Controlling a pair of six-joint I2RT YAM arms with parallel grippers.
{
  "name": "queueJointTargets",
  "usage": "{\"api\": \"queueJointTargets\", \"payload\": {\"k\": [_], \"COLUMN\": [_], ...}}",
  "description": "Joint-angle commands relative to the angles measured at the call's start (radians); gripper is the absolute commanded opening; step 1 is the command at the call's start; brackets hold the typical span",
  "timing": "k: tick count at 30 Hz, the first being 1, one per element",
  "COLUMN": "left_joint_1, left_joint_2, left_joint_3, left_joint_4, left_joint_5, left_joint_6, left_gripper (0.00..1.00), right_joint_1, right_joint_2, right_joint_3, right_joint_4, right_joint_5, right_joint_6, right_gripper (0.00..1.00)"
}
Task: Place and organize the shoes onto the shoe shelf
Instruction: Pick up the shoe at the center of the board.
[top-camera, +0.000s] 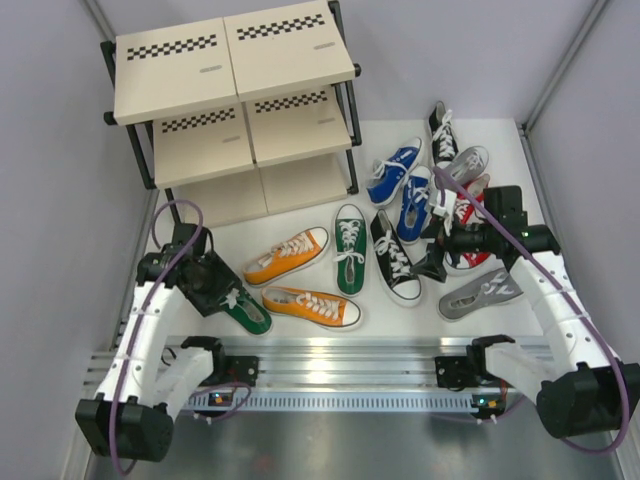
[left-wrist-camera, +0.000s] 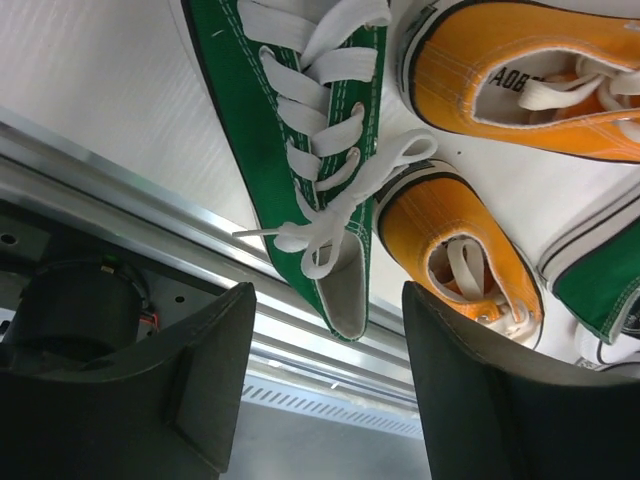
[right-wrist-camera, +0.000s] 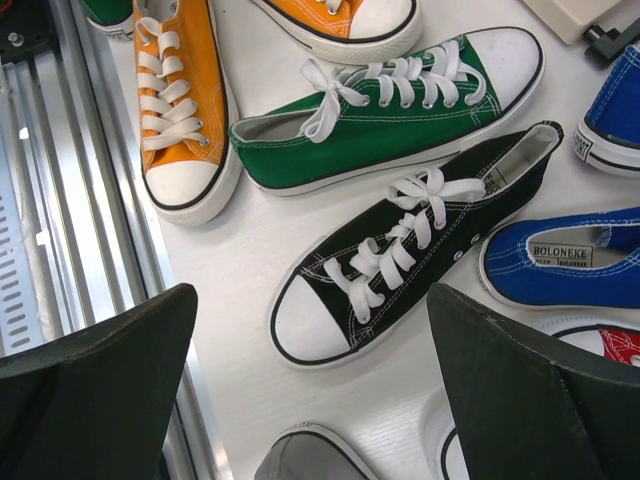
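Half hidden under the left gripper (top-camera: 215, 285) from above: a green shoe (top-camera: 250, 314), only its heel end peeking out. Clearer in the left wrist view: laces and heel, the heel between fingers (left-wrist-camera: 200, 400) standing apart, no touch visible on either side. Open, then, and gripping nothing. Cropped by that view's edges: the orange shoes (top-camera: 288, 255) and, at the far right, a strip of the other green shoe (top-camera: 349, 248).

Mostly covered by the right arm: the red shoes (top-camera: 474, 260), mere slivers of red and white, number impossible to tell. Right gripper (right-wrist-camera: 312, 320) spread wide, empty, above the toe of a black shoe (right-wrist-camera: 400, 250). Cut off in that view: one of the grey shoes (right-wrist-camera: 300, 462) at the bottom edge, one of the blue shoes (right-wrist-camera: 560, 260) at the right.

Counted from above, all on the table (top-camera: 290, 220), in front and to the right of the shelf (top-camera: 230, 60): two orange, two green, two black including the other black shoe (top-camera: 441, 125) at the far end, two blue, two grey. One shelf, three tiers, in the far left corner.
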Motion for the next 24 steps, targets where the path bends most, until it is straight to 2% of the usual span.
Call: {"api": "queueJointTargets", "payload": {"k": [1,4,8,15,19,20,23,24], "left_joint_1": [-0.029,-0.089,-0.253,-0.339,-0.340,-0.340,-0.340,-0.340], "left_joint_2": [0.041,0.092,0.164,0.204,0.180,0.177,0.170,0.166], "left_joint_3": [0.046,0.080,0.064,-0.075,-0.188,-0.204,-0.235,-0.235], "left_joint_4": [-0.005,0.010,0.067,0.222,0.343,0.374,0.423,0.424], "left_joint_5": [-0.076,-0.131,-0.202,-0.261,-0.291,-0.294,-0.330,-0.355], "left_joint_6": [-0.040,-0.084,-0.172,-0.273,-0.316,-0.327,-0.333,-0.330], "left_gripper": [0.65,0.64,0.64,0.63,0.53,0.47,0.43,0.34], "right_joint_1": [0.012,0.012,0.012,0.011,0.011,0.011,0.011,0.011], "right_joint_2": [-0.010,-0.009,-0.009,-0.012,-0.007,-0.006,-0.001,-0.001], "right_joint_3": [-0.001,-0.003,-0.004,0.000,0.002,0.004,0.013,0.014], "right_joint_4": [0.051,0.051,0.054,0.047,0.048,0.046,0.039,0.037], "right_joint_5": [-0.054,-0.055,-0.054,-0.051,-0.061,-0.064,-0.067,-0.069], "right_joint_6": [-0.004,-0.004,-0.004,-0.012,-0.012,-0.012,-0.013,-0.015], "right_gripper": [0.99,0.99,0.99,0.99,0.99,0.99,1.00,0.99]}}
